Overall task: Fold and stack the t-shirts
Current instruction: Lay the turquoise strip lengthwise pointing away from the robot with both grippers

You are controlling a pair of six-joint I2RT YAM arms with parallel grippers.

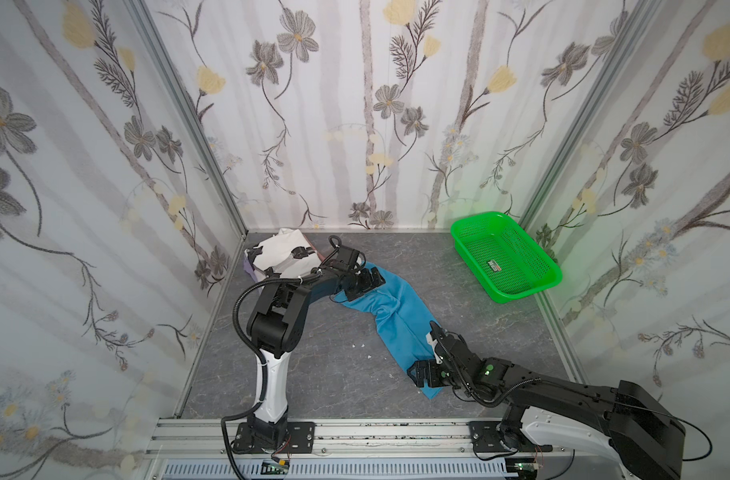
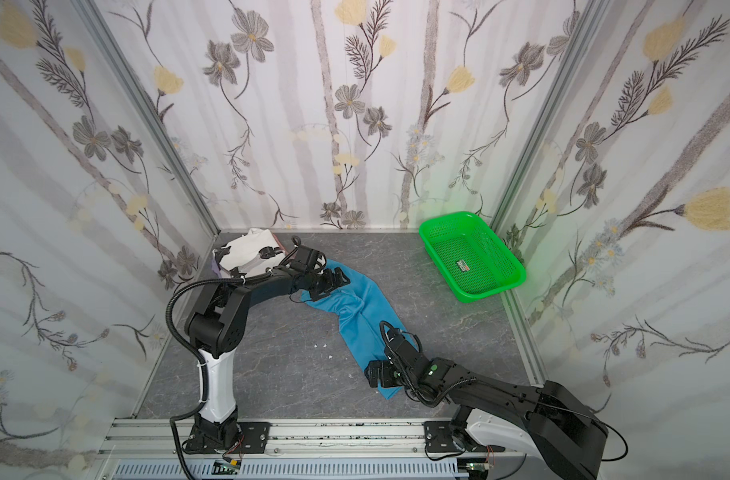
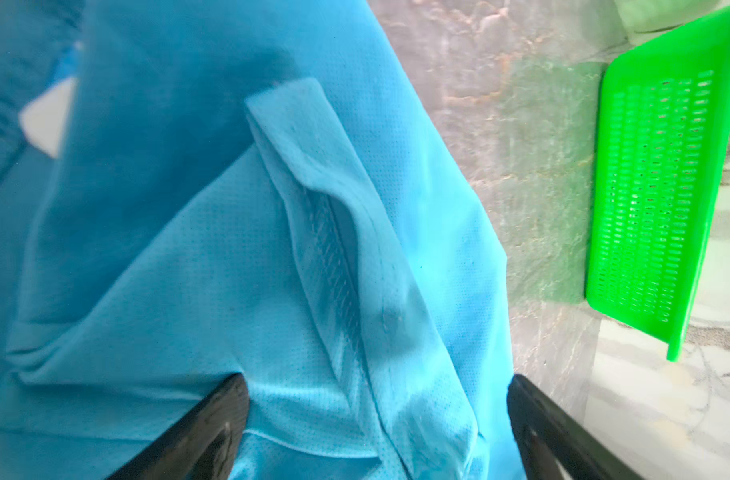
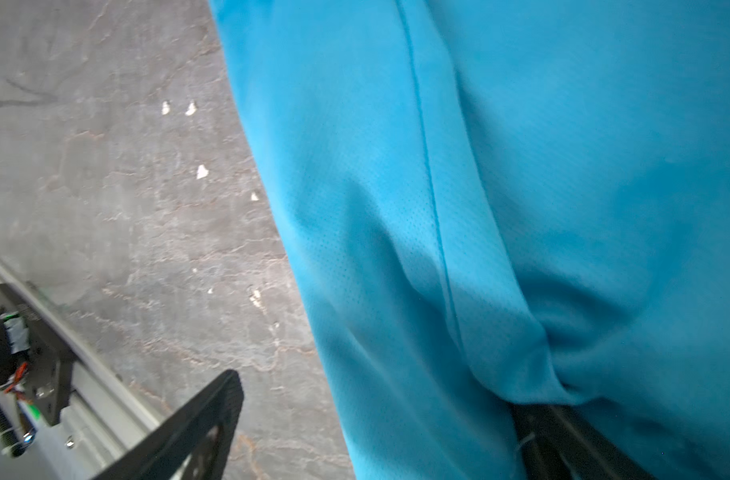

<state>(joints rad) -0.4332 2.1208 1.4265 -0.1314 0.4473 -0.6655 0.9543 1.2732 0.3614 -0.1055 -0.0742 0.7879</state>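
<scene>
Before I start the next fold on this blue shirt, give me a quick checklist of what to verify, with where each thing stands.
1. Left gripper open over the blue t-shirt's far end: ok.
2. Right gripper open at its near end: ok.
3. Shirt spread flat: not ok, bunched into a creased strip.
4. Folded pile under the white printed t-shirt clear of it: cannot tell, left arm hides the gap.
5. Green mesh basket apart from the shirt: ok.

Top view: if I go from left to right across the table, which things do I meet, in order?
white t-shirt on the pile in the far corner → blue t-shirt lying bunched up in the middle → green basket
</scene>
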